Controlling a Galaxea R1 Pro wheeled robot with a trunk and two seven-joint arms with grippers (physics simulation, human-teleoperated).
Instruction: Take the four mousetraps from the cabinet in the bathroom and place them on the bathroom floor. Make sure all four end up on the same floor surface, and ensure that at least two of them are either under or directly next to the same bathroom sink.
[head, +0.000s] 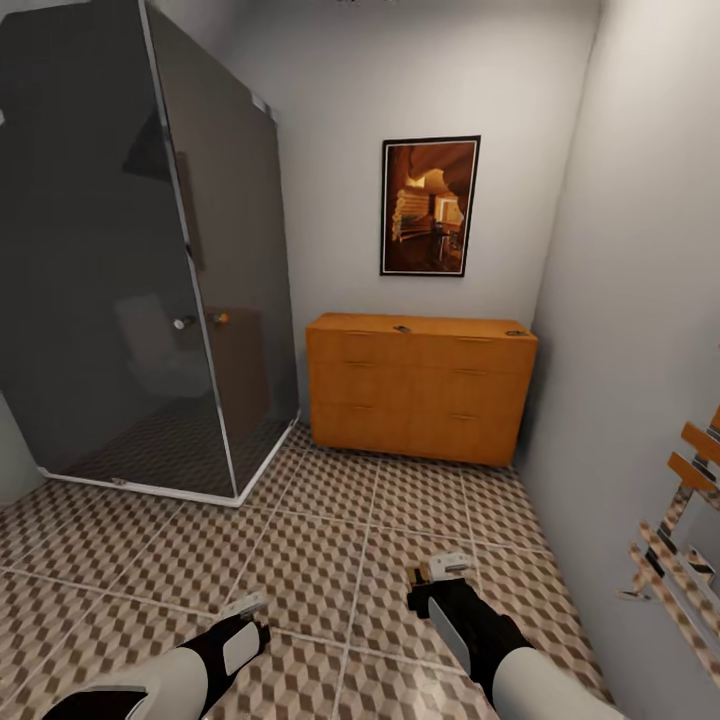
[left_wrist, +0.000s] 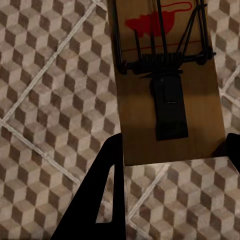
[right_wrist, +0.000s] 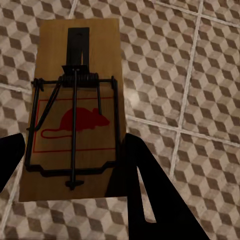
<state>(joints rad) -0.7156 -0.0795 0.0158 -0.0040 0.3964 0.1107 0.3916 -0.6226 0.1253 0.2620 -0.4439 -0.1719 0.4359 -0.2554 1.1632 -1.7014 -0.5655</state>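
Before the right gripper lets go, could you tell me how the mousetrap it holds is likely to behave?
The mousetrap looks like a thin wooden board, so probably stiff and light. Being flat, it should lie still on the bathroom floor, not roll. Its wire bar appears sprung and might snap if jolted.

A dark glass shower cubicle (head: 130, 260) stands ahead-left of the hands; a framed picture (head: 429, 205) hangs on the far wall.

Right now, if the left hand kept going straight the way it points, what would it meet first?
Probably the bathroom floor. The left hand is shut on a mousetrap, and the left wrist view looks past the trap onto cube-patterned tiles with nothing between. The trap's far edge would likely touch first; depth is unclear.
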